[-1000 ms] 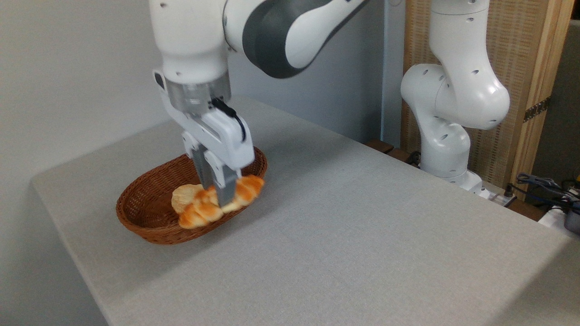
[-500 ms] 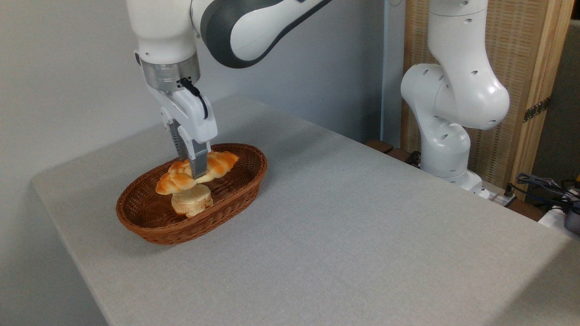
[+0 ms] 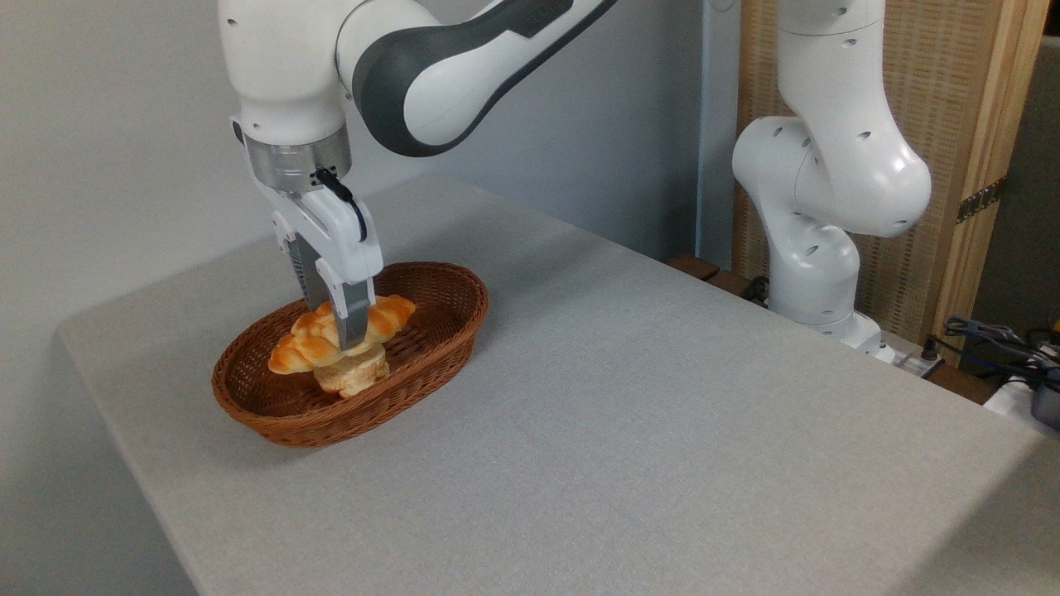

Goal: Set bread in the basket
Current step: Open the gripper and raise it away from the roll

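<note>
One tool gripped one braided bread.
It sat over one pale bun inside one wicker basket, left of frame.

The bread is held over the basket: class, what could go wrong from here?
1. The end effector grips the bread directly above a pale round bun already in the basket. Released here, the loaf would likely land on the bun and might roll or tilt.
2. Lowering further could press the loaf into the bun.
3. Its pointed left end lies near the rim, so a roll could carry it over.
</note>
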You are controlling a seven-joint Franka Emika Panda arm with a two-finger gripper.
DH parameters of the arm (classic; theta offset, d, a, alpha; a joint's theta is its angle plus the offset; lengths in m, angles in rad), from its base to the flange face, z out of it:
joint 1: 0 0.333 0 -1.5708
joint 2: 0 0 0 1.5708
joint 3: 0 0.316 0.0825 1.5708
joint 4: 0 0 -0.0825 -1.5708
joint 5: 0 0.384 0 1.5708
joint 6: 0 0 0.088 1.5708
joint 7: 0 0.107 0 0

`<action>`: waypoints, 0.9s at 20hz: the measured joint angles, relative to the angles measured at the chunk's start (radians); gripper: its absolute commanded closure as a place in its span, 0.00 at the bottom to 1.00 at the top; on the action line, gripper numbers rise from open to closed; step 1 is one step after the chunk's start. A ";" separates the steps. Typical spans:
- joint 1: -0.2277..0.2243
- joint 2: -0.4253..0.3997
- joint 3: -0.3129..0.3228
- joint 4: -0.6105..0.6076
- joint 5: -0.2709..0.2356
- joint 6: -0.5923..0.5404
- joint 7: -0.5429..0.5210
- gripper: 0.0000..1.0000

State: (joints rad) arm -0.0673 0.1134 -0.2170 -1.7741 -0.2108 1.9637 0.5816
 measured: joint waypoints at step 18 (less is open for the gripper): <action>0.020 -0.105 0.160 0.016 0.069 -0.027 0.012 0.00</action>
State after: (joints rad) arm -0.0471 0.0085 -0.0572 -1.7580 -0.1421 1.9364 0.5931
